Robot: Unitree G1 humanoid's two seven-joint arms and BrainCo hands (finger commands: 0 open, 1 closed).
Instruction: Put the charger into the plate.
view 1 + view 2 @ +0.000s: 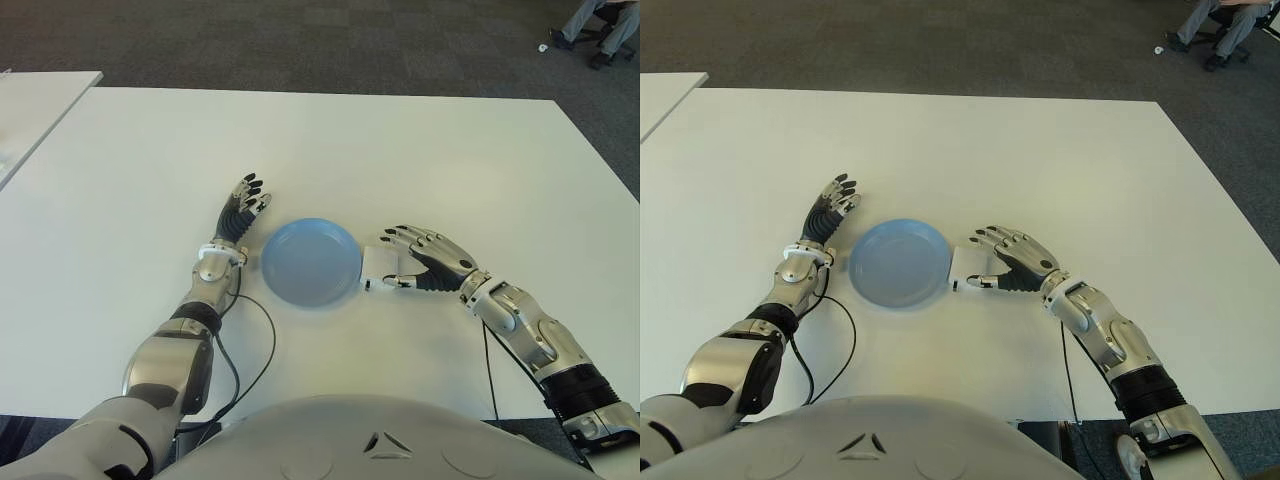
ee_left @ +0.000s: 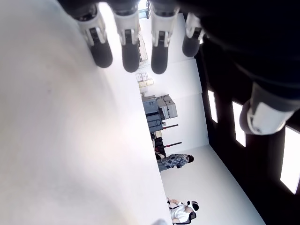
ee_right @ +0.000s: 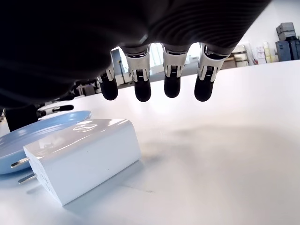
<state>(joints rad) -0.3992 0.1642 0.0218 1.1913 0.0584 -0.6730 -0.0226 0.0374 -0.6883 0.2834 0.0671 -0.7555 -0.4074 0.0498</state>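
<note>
Nearest, the right hand hovers with fingers spread and empty over the white charger lying flat on the bench, prongs apparently toward the adjacent blue plate; left hand spread, empty, beside the plate's left.

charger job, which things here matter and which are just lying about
Job:
- white charger, on the table beside the plate
- blue plate, empty
- right robot hand, open over the charger

Not involved:
- left robot hand, open, left of the plate
- white table

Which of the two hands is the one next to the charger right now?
The right hand, open beside the white charger at the blue plate's right rim. The left hand shows on the plate's other side.
</note>
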